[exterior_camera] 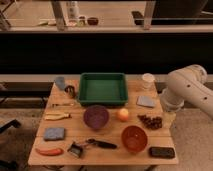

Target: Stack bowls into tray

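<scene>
Nothing stacked yet: your tray (pixel 102 89) sits empty at the back of the table (pixel 75 128), with both bowls outside it.
Your next move is a reach in for the purple bowl (pixel 96 116) at centre or the orange-red bowl (pixel 134 138) at front right; the arm (pixel 187 87) is folded off the right edge, the gripper (pixel 170 118) high beside it, jaws wide, holding nothing.

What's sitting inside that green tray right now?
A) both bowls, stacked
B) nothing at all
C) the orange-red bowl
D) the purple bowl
B: the green tray shows only its bare floor. The purple bowl and the orange-red bowl both stand on the table in front of it, and the robot's hand hangs at the table's right edge, holding nothing.
</scene>
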`<state>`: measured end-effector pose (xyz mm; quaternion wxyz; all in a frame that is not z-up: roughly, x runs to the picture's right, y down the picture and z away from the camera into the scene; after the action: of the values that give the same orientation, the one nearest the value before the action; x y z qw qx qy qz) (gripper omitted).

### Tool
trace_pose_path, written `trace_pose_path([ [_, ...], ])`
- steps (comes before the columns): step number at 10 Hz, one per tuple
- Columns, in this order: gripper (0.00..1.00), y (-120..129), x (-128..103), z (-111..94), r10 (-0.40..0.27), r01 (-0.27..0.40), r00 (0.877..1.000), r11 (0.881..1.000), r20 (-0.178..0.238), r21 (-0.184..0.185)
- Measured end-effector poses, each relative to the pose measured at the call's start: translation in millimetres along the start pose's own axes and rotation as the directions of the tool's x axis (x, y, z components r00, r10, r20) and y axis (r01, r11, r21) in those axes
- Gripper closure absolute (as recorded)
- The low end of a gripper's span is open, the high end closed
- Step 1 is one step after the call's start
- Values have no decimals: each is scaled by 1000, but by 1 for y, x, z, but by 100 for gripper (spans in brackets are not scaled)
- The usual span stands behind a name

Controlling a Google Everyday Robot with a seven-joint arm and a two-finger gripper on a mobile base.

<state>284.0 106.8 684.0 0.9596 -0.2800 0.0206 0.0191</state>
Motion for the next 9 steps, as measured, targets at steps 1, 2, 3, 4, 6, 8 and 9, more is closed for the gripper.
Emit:
trace_pose_path([
  [1, 20, 4, -4, 1, -22, 22, 1000, 1000, 7, 1],
  [2, 20, 14, -10, 2, -50, 50, 999, 999, 19, -1],
  [3, 20, 23, -13, 3, -75, 75, 997, 997, 21, -1],
  [4, 20, 30, -13, 3, -83, 83, 996, 997, 25, -1],
  [6, 20, 27, -17, 5, -92, 92, 995, 996, 34, 2],
  [8, 20, 29, -30, 7, -129, 129, 991, 992, 42, 0],
  [9, 20, 38, -33, 8, -145, 145, 989, 989, 42, 0],
])
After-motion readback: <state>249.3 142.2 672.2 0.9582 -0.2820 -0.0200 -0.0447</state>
